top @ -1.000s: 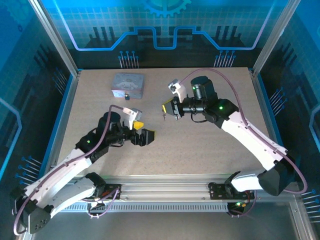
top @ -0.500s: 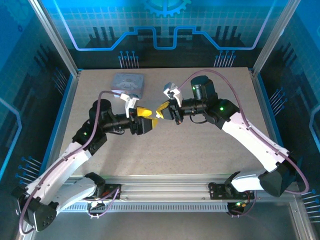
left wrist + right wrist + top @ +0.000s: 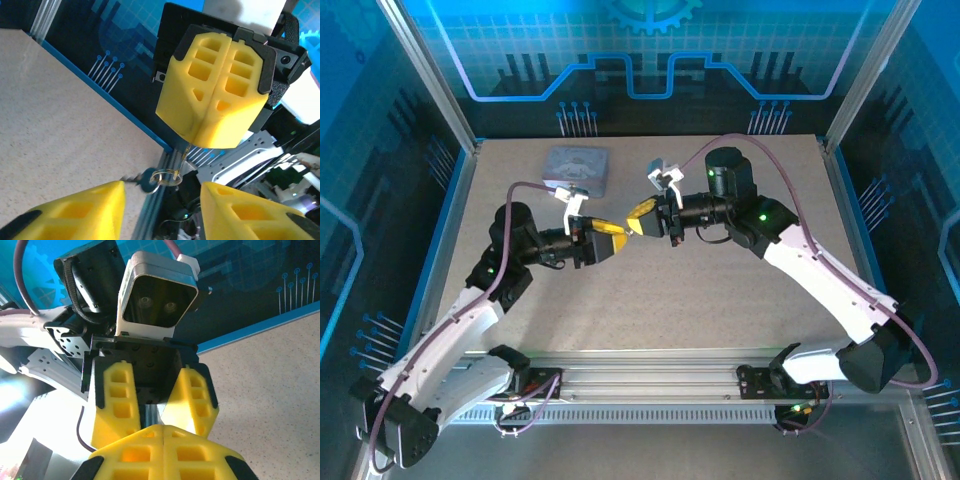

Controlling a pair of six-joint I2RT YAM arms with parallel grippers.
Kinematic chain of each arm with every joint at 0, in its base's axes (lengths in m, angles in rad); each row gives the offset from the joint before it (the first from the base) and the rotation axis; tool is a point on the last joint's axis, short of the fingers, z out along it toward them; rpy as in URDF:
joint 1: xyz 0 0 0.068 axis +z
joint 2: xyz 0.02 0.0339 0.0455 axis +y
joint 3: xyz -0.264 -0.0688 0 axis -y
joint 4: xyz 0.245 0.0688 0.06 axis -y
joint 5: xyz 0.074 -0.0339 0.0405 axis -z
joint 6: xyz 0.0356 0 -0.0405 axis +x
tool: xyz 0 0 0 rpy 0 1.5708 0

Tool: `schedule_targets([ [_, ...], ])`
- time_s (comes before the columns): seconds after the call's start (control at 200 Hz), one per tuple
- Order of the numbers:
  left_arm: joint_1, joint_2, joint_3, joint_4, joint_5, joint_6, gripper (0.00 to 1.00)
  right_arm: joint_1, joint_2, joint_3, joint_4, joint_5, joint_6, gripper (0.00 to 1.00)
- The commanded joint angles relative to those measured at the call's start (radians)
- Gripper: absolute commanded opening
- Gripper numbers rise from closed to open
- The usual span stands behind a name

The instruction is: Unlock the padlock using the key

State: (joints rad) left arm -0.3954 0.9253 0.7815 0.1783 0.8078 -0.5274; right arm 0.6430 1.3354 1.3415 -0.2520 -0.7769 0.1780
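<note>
I see one table (image 3: 720, 290) carrying one box (image 3: 577, 168), flat at its far left. My two hands face each other: the left hand (image 3: 162, 192) is spread, and the right hand (image 3: 207, 135) is pressed together, pinching the ring (image 3: 167, 176) of the one key (image 3: 146, 181), which dangles between the left fingers.

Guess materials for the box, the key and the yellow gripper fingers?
Box: probably metal, silver-grey, dull matte face. Key: likely metal, dark with a slight glint, hanging on a thin shiny ring under the shut right gripper. Fingers: seemingly moulded or printed plastic, matte yellow with recessed pockets; exact polymer unclear.
</note>
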Motion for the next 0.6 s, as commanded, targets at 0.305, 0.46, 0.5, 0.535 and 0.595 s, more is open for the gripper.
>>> schedule_targets([
  [0.305,0.005,-0.006,-0.01,0.062,0.028,-0.04,0.35,0.034,0.011,-0.031,0.07,-0.014,0.06,0.0],
  [0.46,0.005,0.0,-0.008,0.063,0.034,-0.049,0.21,0.041,0.009,-0.046,0.096,-0.005,0.078,0.0],
  [0.5,0.004,0.002,-0.008,0.062,0.037,-0.049,0.15,0.042,0.009,-0.049,0.101,-0.005,0.083,0.0],
  [0.535,0.004,0.001,-0.008,0.06,0.037,-0.05,0.11,0.043,0.009,-0.051,0.107,-0.001,0.088,0.0],
  [0.595,0.004,-0.001,-0.013,0.056,0.037,-0.05,0.06,0.045,0.007,-0.054,0.114,0.006,0.096,0.0],
])
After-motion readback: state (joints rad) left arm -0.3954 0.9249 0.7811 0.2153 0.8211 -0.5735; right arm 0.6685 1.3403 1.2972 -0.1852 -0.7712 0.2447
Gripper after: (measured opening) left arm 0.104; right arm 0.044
